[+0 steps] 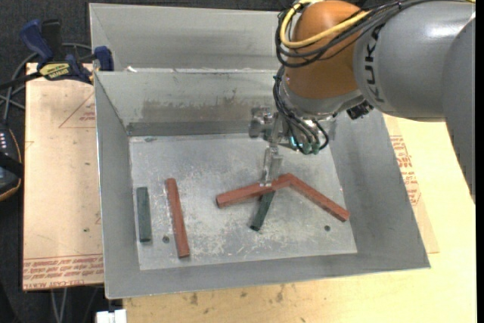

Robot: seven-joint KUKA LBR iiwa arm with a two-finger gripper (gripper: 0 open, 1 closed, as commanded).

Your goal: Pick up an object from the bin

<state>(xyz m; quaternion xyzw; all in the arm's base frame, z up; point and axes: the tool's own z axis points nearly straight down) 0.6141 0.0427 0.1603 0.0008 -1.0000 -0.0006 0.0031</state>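
My gripper [268,176] reaches down to the bin floor right of the middle. Its tip stands at the spot where two red-brown bars meet in a shallow upside-down V. The left red-brown bar [243,194] runs down-left from that spot, and the right red-brown bar [321,200] runs down-right. A short dark green bar [261,214] pokes out from under their meeting point, towards the front. Whether the gripper touches the bars I cannot make out.
At the bin's left a dark green bar [143,214] lies lengthwise near the wall. Beside it lies a longer red-brown bar [178,218]. The arm with its orange cover hangs over the bin's back right.
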